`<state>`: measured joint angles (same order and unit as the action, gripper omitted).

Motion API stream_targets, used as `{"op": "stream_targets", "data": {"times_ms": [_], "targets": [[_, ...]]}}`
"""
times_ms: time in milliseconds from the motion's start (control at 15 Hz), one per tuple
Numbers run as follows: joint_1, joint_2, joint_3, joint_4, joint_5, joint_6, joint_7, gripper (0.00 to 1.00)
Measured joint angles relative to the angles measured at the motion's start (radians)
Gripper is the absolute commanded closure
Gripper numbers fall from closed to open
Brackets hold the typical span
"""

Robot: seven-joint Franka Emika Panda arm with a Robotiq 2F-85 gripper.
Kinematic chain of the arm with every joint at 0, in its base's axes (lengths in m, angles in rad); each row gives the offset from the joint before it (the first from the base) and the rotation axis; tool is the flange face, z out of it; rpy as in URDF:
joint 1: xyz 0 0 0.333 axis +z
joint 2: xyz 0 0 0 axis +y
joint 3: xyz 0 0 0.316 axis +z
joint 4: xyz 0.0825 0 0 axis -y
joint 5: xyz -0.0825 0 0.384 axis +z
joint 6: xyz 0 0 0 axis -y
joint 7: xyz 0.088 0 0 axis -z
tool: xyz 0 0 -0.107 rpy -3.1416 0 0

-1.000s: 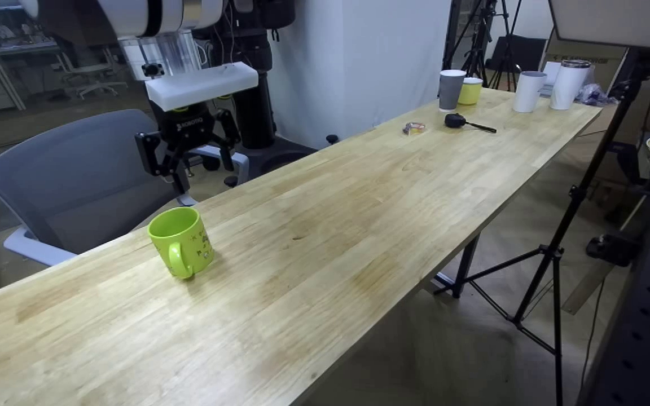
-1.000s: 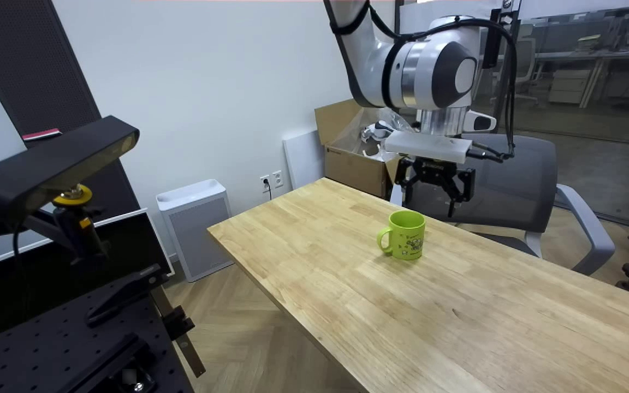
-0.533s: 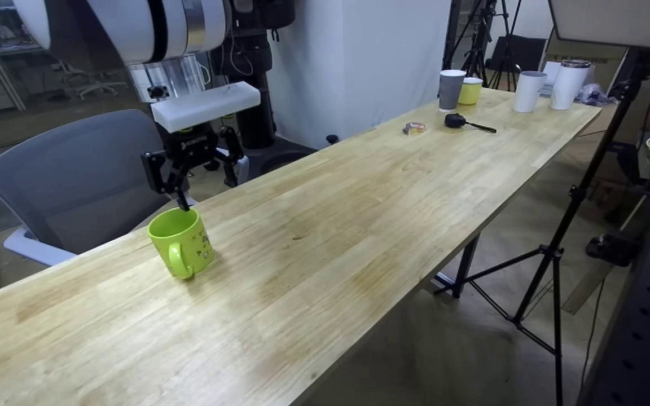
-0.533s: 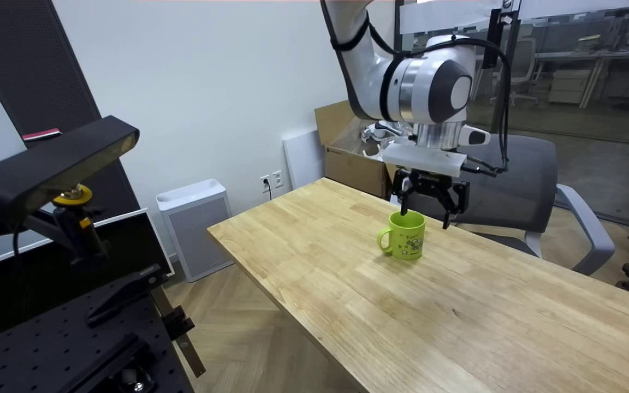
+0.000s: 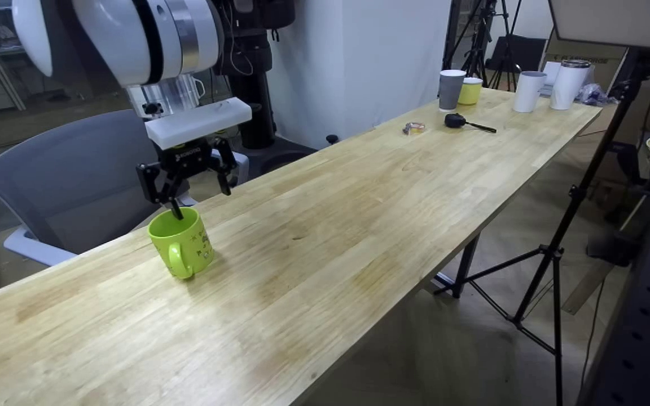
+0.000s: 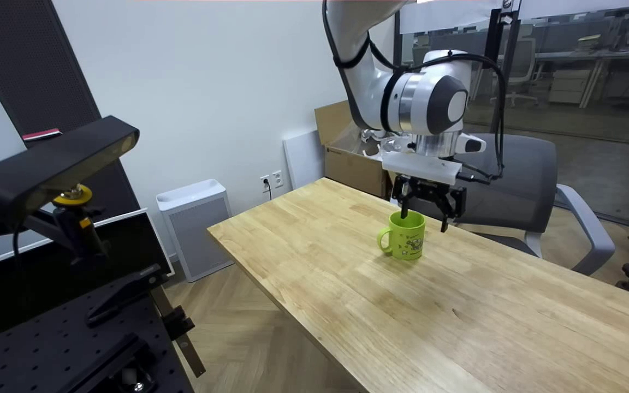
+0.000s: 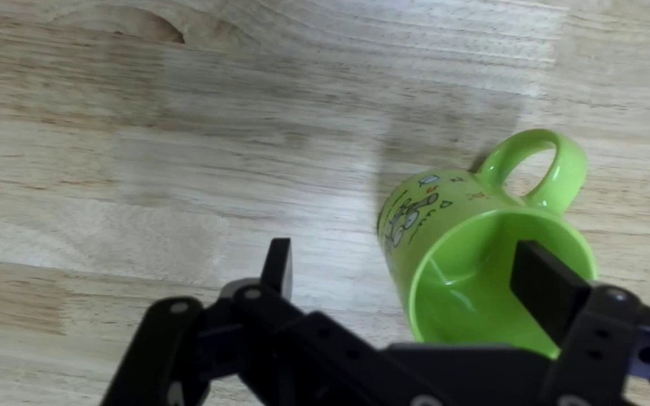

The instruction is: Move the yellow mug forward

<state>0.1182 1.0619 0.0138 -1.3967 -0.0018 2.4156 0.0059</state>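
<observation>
The yellow mug, a lime-green glossy cup with printed drawings and one loop handle, stands upright on the wooden table near its chair-side edge. The mug shows in both exterior views and in the wrist view. My gripper is open at the mug's rim; it also shows in an exterior view and in the wrist view. One finger reaches over or into the mug's mouth. The opposite finger is outside the wall, apart from it. Nothing is held.
A grey cup, a small yellow cup, a white cup and a white tumbler stand at the table's far end. A black tape measure lies nearer. An office chair stands beside the table.
My gripper has come down to the mug, and one fingertip has gone from above the rim to the mug's mouth. The gripper stays open. The mug has not moved.
</observation>
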Motion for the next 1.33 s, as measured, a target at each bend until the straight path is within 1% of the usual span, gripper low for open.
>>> {"op": "stream_targets", "data": {"times_ms": [467,533,600,933,1200,1267,1333], "targets": [[0.007,0.077,0.0,0.081,0.0,-0.003,0.016,0.0],[0.007,0.086,0.0,0.091,0.0,-0.006,0.016,0.18],[0.008,0.095,0.0,0.101,0.0,-0.012,0.017,0.25],[0.01,0.126,0.0,0.139,-0.001,-0.047,0.018,0.61],[0.017,0.136,-0.001,0.17,-0.002,-0.104,0.02,0.88],[0.02,0.137,-0.003,0.177,-0.003,-0.124,0.02,0.95],[0.022,0.137,-0.004,0.186,-0.003,-0.142,0.02,0.99]]}}
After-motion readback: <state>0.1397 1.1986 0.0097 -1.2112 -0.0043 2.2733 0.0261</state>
